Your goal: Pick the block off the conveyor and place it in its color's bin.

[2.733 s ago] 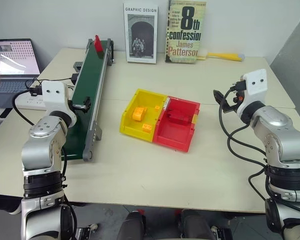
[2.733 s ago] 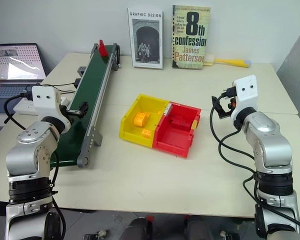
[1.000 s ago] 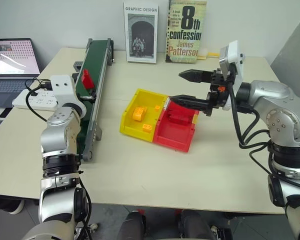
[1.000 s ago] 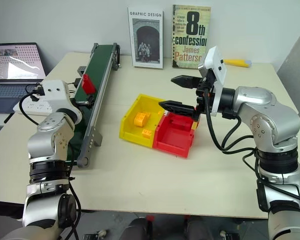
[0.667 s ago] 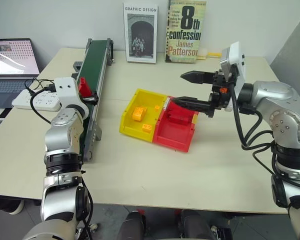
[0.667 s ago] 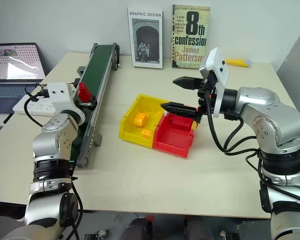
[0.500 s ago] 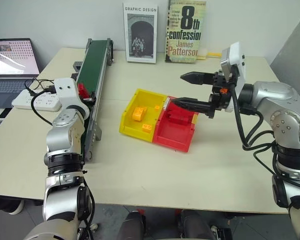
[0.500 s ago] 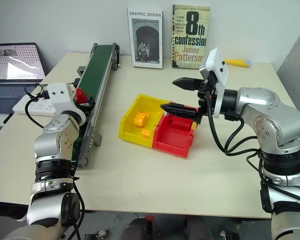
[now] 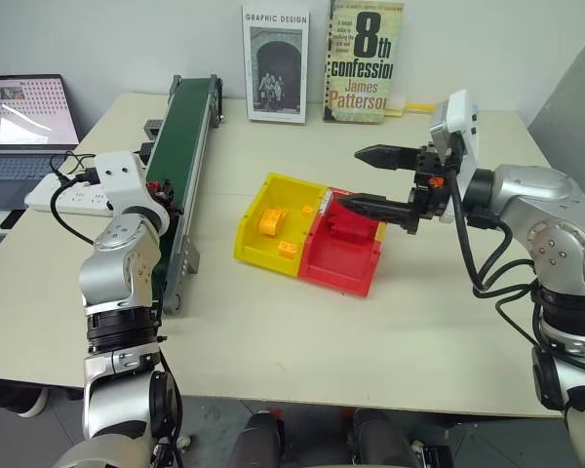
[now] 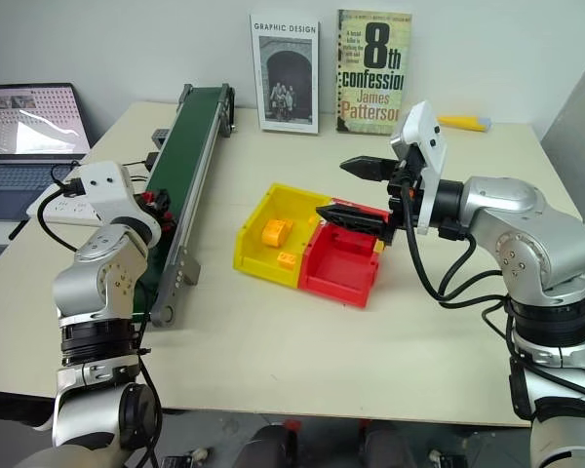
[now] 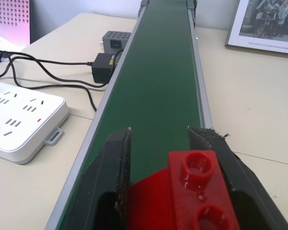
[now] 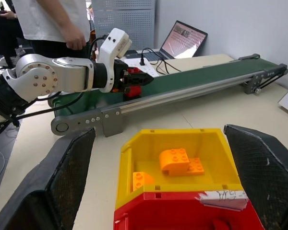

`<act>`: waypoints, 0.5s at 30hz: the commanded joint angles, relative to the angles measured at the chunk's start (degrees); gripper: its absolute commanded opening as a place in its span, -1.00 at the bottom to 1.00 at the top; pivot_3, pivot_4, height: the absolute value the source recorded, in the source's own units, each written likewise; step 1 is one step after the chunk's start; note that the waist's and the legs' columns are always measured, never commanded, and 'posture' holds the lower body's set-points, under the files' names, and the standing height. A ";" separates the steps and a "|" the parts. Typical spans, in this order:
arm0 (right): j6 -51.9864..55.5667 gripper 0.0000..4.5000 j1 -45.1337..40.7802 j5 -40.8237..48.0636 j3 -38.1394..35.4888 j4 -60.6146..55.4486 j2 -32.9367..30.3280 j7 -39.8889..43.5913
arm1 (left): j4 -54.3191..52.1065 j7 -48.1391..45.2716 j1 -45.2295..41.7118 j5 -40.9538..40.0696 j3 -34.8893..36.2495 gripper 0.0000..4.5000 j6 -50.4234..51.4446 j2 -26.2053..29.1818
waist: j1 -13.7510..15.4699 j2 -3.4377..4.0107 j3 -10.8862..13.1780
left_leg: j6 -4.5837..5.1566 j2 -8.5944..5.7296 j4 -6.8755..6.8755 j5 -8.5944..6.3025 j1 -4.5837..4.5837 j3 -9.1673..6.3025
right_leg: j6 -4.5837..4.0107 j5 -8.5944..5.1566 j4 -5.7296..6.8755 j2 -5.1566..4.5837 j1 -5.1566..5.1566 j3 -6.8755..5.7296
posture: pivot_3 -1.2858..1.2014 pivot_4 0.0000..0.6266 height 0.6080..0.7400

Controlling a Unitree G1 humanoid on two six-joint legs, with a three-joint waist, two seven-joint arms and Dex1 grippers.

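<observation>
My left hand (image 11: 158,158) has just clenched on the block (image 11: 192,196) over the conveyor (image 11: 156,86) by the bench's left edge, so it can go to the bin (image 9: 346,258) beneath my released right hand (image 9: 366,178).

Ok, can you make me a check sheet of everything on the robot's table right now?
Surface: pale table, two joined tops.
Job's things: red block between the left gripper's fingers over the green conveyor; red bin touching the yellow bin.
Clutter: orange bricks in the yellow bin; a darker red brick in the red bin; two books standing at the wall; a yellow tool.
Grippers: left gripper shut on the block; right gripper open above the bins.
Cables: power strip and black leads beside the conveyor.
Surroundings: laptop; a person standing nearby.
</observation>
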 commanded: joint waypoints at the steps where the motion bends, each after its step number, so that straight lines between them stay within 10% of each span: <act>1: -1.36 1.00 2.00 -4.91 0.50 -4.78 -6.70 -0.37 | -0.73 -10.79 -7.65 -1.41 -6.33 -0.34 -0.72 2.08 | 0.50 -0.01 -0.01 | 0.00 -0.03 0.00 0.00 -0.04 0.01 | 0.00 0.00 -0.05 0.00 0.00 -0.05 | 0.03 -0.52 1.00; 15: 15.22 1.00 11.98 5.08 -10.52 -23.39 -15.55 -6.18 | 1.04 -48.34 -12.44 -4.66 -31.29 -0.34 -5.71 -5.07 | -0.40 0.01 0.00 | 0.02 -0.48 -0.08 -0.01 -0.05 0.07 | 0.00 0.00 -0.38 -0.06 0.09 0.14 | 0.03 -0.52 1.00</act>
